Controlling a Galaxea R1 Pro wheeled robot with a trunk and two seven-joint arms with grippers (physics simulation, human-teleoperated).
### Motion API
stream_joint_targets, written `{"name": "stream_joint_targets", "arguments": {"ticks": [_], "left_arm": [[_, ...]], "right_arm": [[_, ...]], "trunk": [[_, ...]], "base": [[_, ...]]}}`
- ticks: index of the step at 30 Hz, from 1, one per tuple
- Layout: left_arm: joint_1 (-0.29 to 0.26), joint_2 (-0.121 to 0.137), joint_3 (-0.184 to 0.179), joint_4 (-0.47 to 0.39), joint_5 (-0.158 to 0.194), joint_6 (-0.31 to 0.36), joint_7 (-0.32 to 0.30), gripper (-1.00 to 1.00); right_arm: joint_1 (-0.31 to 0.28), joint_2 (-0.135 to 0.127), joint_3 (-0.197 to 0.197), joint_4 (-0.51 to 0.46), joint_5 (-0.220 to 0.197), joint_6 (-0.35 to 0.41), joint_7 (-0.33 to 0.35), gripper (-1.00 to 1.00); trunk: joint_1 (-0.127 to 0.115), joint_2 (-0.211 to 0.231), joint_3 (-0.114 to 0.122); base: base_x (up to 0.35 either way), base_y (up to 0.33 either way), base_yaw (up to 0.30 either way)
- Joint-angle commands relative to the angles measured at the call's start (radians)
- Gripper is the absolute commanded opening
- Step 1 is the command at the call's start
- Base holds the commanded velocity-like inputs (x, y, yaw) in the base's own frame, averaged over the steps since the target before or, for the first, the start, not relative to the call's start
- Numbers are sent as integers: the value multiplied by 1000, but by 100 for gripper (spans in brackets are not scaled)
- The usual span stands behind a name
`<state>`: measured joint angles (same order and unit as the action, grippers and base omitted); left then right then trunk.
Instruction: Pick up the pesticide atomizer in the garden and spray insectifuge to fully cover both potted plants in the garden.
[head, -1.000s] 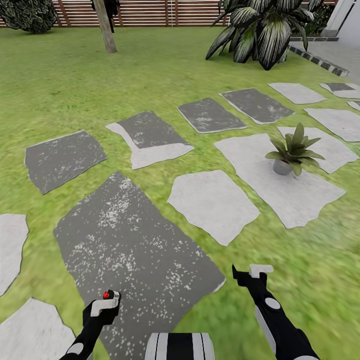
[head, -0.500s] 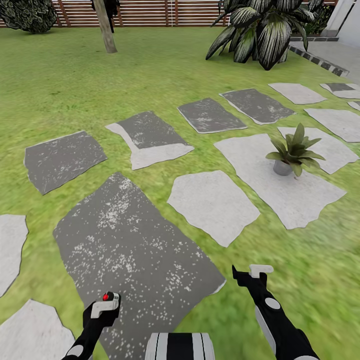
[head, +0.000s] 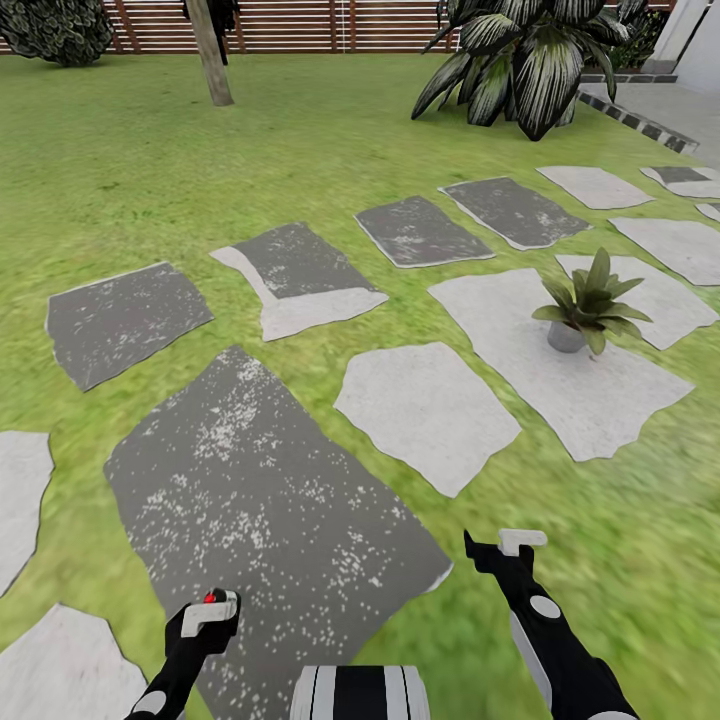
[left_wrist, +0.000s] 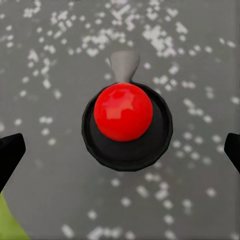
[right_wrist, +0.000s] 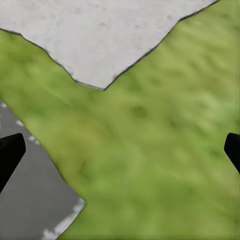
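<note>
The pesticide atomizer (left_wrist: 125, 122) appears end-on in the left wrist view: a red knob on a round black top with a grey nozzle, over speckled dark stone. My left gripper (head: 205, 615) is open. Its fingers (left_wrist: 10, 155) stand wide on both sides of the atomizer's top without touching it. In the head view the atomizer's red mark (head: 210, 598) peeks out at the gripper's tip. My right gripper (head: 495, 548) is open and holds nothing, above grass and a stone corner. One potted plant (head: 588, 300) stands on a pale stepping stone at the right.
A large dark stepping stone (head: 260, 480) lies under the left arm, with more stones across the lawn. At the back are a big striped shrub (head: 520, 60), a tree trunk (head: 212, 55) and a slatted fence (head: 300, 25). A paved edge (head: 640, 120) runs along the far right.
The whole head view has slid slightly, so the camera moved. The left gripper and the red mark sit a little lower in the picture. The right arm has held still.
</note>
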<state>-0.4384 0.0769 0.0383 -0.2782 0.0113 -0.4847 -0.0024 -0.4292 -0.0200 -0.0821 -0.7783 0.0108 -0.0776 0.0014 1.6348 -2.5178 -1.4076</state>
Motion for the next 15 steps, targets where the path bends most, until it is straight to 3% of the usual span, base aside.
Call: {"name": "stream_joint_targets", "arguments": {"ticks": [1, 14, 15], "left_arm": [[0, 0, 2, 1, 1, -3, 0, 100], [0, 0, 2, -1, 2, -3, 0, 100], [0, 1, 3, -1, 2, -4, 0, -100]], "right_arm": [[0, 0, -1, 1, 1, -3, 0, 100], [0, 0, -1, 1, 0, -3, 0, 100], [0, 0, -1, 1, 0, -3, 0, 100]], "trunk": [[0, 0, -1], [0, 0, -1], [0, 0, -1]], "base": [[20, 0, 0], [33, 0, 0], [0, 0, 0]]}}
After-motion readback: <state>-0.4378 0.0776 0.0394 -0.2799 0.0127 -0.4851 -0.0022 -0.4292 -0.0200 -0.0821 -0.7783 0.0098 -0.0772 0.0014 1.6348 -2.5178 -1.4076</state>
